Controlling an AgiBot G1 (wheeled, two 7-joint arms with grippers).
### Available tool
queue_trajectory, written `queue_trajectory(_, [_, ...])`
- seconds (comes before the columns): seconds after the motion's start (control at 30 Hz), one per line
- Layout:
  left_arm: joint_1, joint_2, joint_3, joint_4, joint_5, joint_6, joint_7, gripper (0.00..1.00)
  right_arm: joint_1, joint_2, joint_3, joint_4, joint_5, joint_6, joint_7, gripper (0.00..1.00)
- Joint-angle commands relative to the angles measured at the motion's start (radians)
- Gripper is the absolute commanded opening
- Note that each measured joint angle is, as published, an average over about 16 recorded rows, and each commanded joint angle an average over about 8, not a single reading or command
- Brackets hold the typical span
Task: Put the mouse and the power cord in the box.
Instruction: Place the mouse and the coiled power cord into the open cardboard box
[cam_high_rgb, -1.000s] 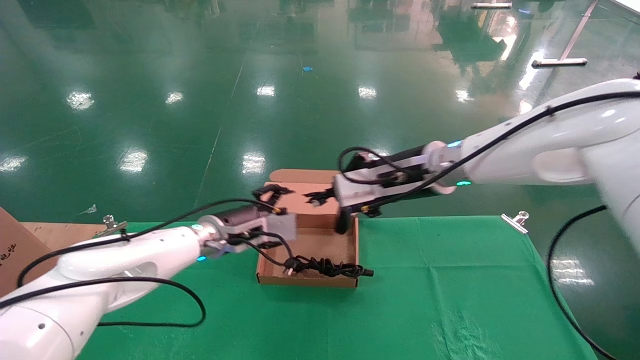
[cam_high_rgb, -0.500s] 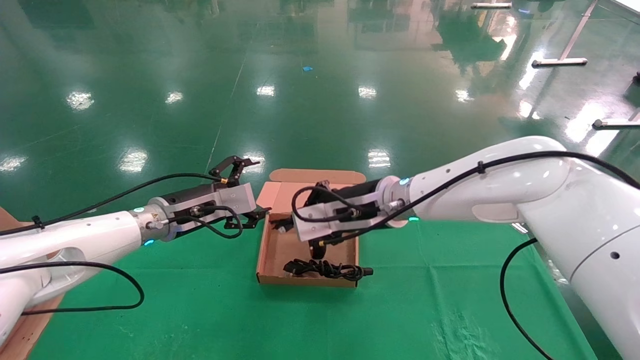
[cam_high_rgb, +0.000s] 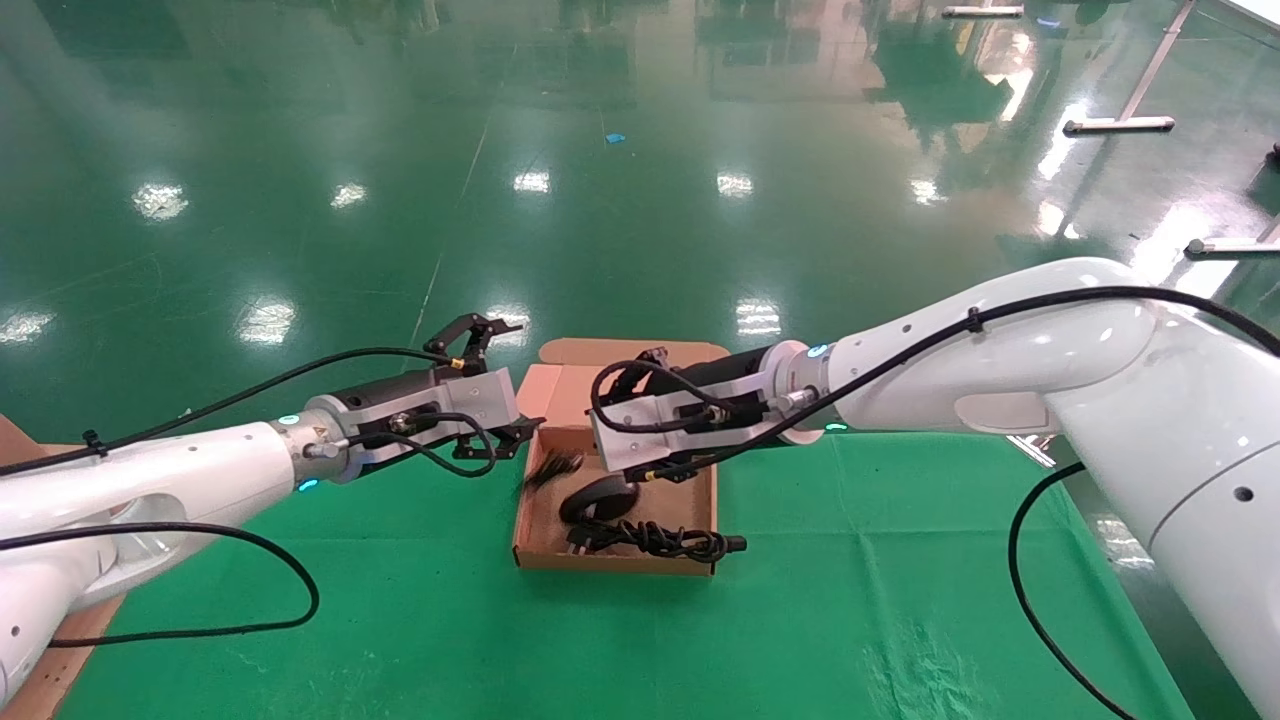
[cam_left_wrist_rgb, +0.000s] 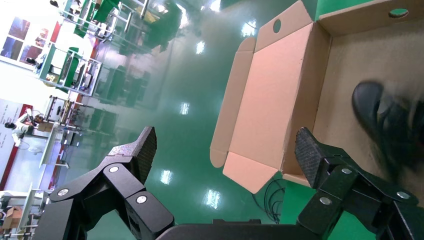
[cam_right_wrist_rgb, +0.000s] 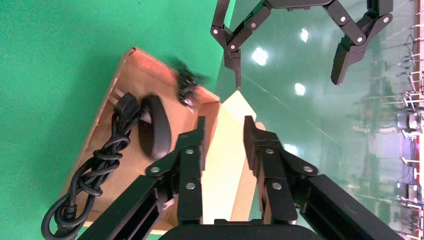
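Glossy black mouse (cam_high_rgb: 592, 497) beside bundled power cord (cam_high_rgb: 655, 540), both inside open cardboard box (cam_high_rgb: 612, 561).

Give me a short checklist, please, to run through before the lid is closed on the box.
1. Mouse inside the box: ok.
2. Power cord fully inside: not ok, its plug end pokes over the box's wall.
3. Mouse's thin cable settled: cannot tell, it is blurred.
4. Right gripper empty: ok, fingers apart, nothing between.
5. Left gripper clear of the box: ok, open beside it.
6. Lid free to fold: not ok, the right gripper is still over the box.
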Motion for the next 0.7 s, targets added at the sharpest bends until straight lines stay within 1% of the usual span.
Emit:
queue_trajectory(0.03, [0.000,0.001,0.001,0.000,0.002,-0.003,-0.001,1.00,0.002,0.000,0.002,-0.002,-0.001,-0.002,-0.002,1.00])
queue_trajectory(0.27, [0.001,0.003,0.002,-0.002,0.004,-0.008,-0.005,1.00,0.004,0.007,0.006,-0.001,-0.001,-0.008,-0.004,1.00])
queue_trajectory(0.37, [0.009,-0.007,-0.006,-0.020,0.002,0.004,-0.027,1.00,-0.001,0.015,0.011,0.008,0.004,-0.012,0.002,1.00])
queue_trajectory(0.53, [0.040,-0.048,-0.037,-0.095,-0.011,0.052,-0.117,1.00,-0.035,0.049,0.047,0.045,0.039,-0.039,0.044,1.00])
queue_trajectory(0.7, [0.079,-0.099,-0.076,-0.187,-0.027,0.113,-0.228,1.00,-0.090,0.109,0.104,0.110,0.097,-0.084,0.111,1.00])
